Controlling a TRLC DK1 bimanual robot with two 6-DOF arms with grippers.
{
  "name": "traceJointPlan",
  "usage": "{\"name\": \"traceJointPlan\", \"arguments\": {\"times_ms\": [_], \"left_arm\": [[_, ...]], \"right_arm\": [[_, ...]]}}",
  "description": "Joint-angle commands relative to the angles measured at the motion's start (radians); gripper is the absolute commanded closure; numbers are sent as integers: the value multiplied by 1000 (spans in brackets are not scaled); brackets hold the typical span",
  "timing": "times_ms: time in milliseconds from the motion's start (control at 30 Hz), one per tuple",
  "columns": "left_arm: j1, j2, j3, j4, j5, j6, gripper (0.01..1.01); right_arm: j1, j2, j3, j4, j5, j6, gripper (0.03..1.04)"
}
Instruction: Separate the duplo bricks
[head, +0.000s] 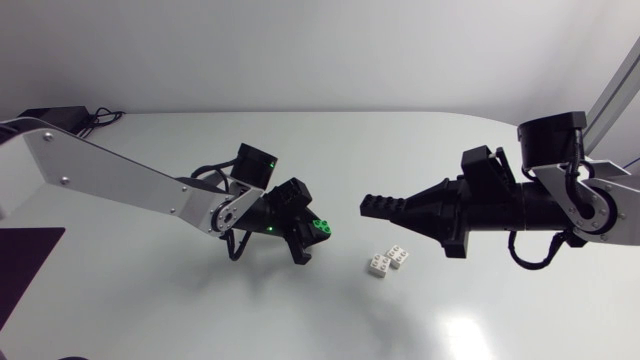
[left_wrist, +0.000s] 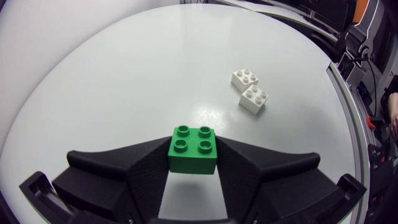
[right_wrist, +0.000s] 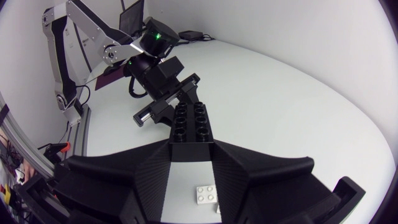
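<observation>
Left arm (head: 110, 175) in from the left. Left jaws near the middle of the white surface (head: 300, 130), clamped from two sides on a green brick (head: 320, 228) (left_wrist: 193, 149), right at the tips. Square two-by-two piece, so no long axis. Studs toward the wrist camera; in the head view, turned up and to the right. Raised off the surface, with a shadow beneath.

Right arm (head: 560, 200) in from the right. Right jaws pointing left, holding a black brick (head: 383, 205) (right_wrist: 194, 124) between the tips. Two-by-four piece, long axis running left to right in line with the jaws. Gripped at its right end only, free end sticking out leftward at the green brick, studs up toward the wrist camera. Clear gap between black and green, the two end to end but apart.

Two white bricks (head: 378, 264) (left_wrist: 254, 98) (right_wrist: 207, 195) lying on the surface, studs up, each two-by-two. Just beside each other and offset corner to corner; touching or not, cannot tell. Right of the green brick, slightly nearer than the black one, below the tip of the right jaws. One partly visible through the gap under the black brick in the right wrist view.
</observation>
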Motion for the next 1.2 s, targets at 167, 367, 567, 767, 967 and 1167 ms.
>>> {"name": "traceJointPlan", "arguments": {"times_ms": [167, 367, 567, 767, 967, 1167], "left_arm": [[4, 55, -51, 34, -14, 28, 502], [5, 45, -69, 27, -14, 25, 487], [7, -52, -72, -2, -14, 5, 421], [15, -193, -78, -53, -14, -19, 343], [28, -299, -106, -94, -15, -22, 239], [39, -336, -129, -110, -15, -22, 226]], "right_arm": [[26, 30, -7, 49, 43, -14, 830], [61, 107, -13, 136, 157, -38, 830], [115, 228, -4, 242, 253, -88, 830], [179, 366, 15, 337, 330, -114, 830], [210, 474, 79, 365, 368, -106, 830], [210, 561, 166, 340, 384, -88, 828]]}}
